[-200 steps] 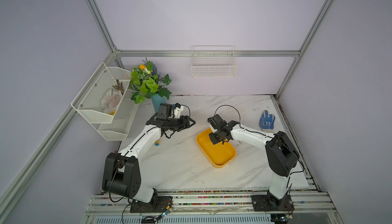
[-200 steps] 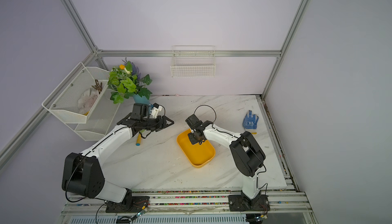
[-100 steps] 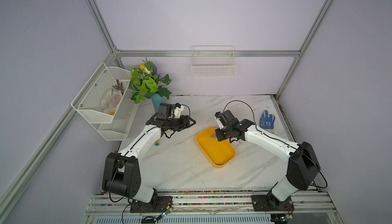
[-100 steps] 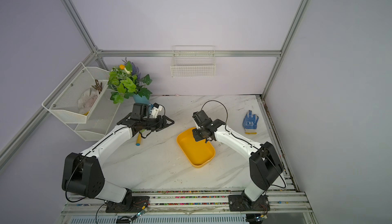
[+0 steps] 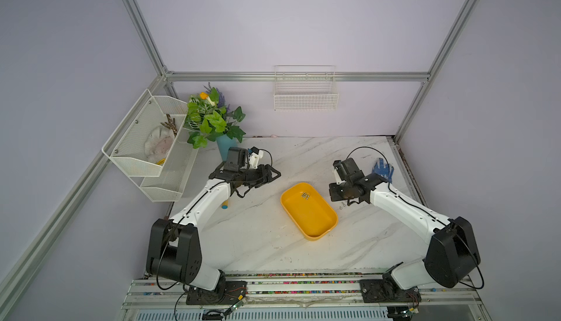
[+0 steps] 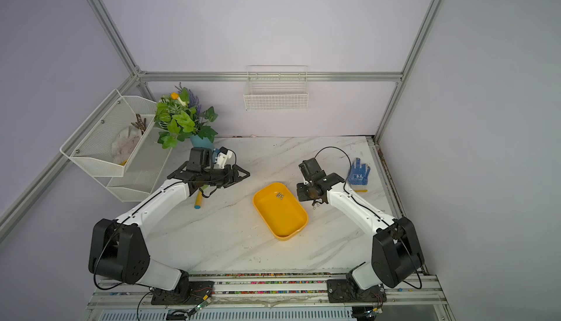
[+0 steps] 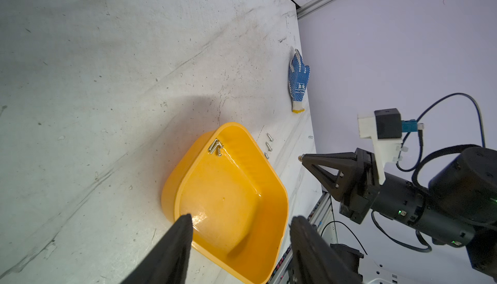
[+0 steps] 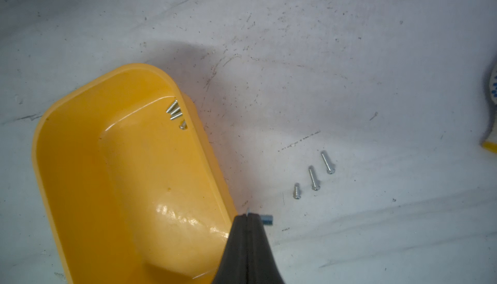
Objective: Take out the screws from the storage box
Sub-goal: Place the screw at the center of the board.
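Pinching one screw (image 8: 267,219) in right gripper (image 8: 247,215), jaws closed tight on it, thread end sticking out sideways. Hovering over bare table (image 5: 258,237) just beside storage box (image 5: 314,217), near three placed screws (image 8: 313,179) lying in a row on the marble. Leaving about four boxed screws (image 8: 176,113) bunched against the wall at the box's far end. Holding left gripper (image 7: 242,219) part open and empty, well apart from the box on its other side.

Risks from here:
- Gripping at the very fingertip, off-centre: likely twisting out or dropping early, then rolling across the smooth top toward the glove (image 5: 383,169) or the edge.
- Releasing too low: knocking the laid-out row.
- Digging at the corner cluster: fingertips jamming on the wall, shoving the light box rather than picking, or grabbing two at once.
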Controlling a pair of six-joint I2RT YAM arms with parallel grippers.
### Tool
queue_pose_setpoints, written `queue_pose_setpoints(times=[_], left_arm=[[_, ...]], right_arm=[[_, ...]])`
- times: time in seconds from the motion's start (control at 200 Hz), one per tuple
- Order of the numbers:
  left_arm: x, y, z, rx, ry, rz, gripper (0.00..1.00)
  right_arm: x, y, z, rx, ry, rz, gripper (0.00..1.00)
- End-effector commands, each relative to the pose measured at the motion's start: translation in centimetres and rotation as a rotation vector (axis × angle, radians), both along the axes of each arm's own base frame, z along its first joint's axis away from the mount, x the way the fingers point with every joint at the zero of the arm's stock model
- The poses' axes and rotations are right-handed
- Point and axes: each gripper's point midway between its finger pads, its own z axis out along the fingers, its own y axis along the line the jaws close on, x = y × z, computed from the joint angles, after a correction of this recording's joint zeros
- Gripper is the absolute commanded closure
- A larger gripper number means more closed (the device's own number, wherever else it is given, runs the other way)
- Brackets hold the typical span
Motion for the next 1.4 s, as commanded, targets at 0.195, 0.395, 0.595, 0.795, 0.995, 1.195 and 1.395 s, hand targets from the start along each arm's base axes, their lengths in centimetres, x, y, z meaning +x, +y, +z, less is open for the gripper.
queue_pose_setpoints(times=[0.195,0.395,0.595,0.795,0.995,1.195,1.395], left_arm=[[-0.5,0.0,-0.3,-0.012,0.006,-0.013,0.38],[-0.7,0.1,-0.3,-0.009,0.004,-0.016,0.37],[-0.6,0.1,-0.4,-0.002,0.003,-0.016,0.37],[-0.5,0.1,-0.2,-0.004,0.001,-0.018,0.37],[-0.5,0.1,-0.3,0.0,0.007,-0.021,0.37],[-0.6,0.1,0.0,0.008,0.008,-0.023,0.37],[-0.3,0.1,-0.1,0.007,0.015,-0.02,0.37]], right_arm=[[-0.2,-0.7,-6.4,-0.045,0.142,-0.027,1.0],[0.3,-0.9,-9.4,-0.082,0.195,-0.031,1.0],[0.2,-1.6,-9.9,-0.118,0.207,-0.049,1.0],[-0.4,-2.0,-10.6,-0.127,0.22,-0.057,0.96],[-0.1,-1.8,-10.9,-0.117,0.234,-0.057,0.88],[0.9,-1.4,-8.1,-0.086,0.174,-0.071,0.72],[1.0,-1.7,-6.8,-0.089,0.146,-0.078,0.72]])
